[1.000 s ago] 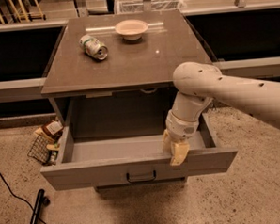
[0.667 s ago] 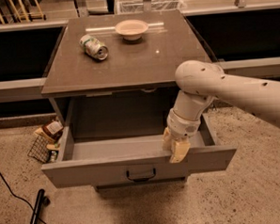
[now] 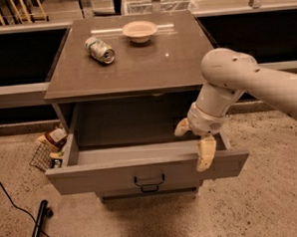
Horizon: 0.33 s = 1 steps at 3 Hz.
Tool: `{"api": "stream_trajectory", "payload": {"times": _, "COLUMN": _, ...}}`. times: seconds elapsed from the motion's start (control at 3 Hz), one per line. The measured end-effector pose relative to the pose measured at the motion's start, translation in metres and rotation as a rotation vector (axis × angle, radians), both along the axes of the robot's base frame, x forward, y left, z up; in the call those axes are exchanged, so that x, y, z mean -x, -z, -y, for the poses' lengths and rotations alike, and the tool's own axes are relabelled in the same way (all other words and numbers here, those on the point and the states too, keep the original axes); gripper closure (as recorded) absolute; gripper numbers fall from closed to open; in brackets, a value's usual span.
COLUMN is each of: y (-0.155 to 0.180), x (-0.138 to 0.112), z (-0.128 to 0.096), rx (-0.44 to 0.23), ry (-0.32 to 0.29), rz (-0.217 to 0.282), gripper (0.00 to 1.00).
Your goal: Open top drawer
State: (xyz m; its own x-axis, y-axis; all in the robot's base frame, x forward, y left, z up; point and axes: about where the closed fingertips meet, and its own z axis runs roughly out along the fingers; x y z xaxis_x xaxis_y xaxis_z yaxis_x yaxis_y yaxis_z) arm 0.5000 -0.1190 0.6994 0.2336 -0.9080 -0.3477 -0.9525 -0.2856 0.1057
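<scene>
Camera view: the top drawer stands well out of the cabinet, with its loop handle at the centre of the front. The gripper hangs over the drawer's right end, right of the handle. Its fingers are spread wide astride the front panel, one inside and one outside, closed on nothing.

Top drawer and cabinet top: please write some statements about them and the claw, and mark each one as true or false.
1. The top drawer is pulled out. True.
2. The claw grips the handle. False: it hangs open over the drawer's right end, away from the handle.
3. A can lies on its side on the cabinet top. True.
4. The bowl sits inside the drawer. False: it stands on the cabinet top.
</scene>
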Motion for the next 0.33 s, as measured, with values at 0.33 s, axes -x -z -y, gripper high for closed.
{"api": "stream_trajectory", "payload": {"times": 0.33, "y": -0.023, "x": -0.0029, "z": 0.0117, "rx": -0.014, "ry": 0.0, "rz": 0.038, "gripper": 0.0}}
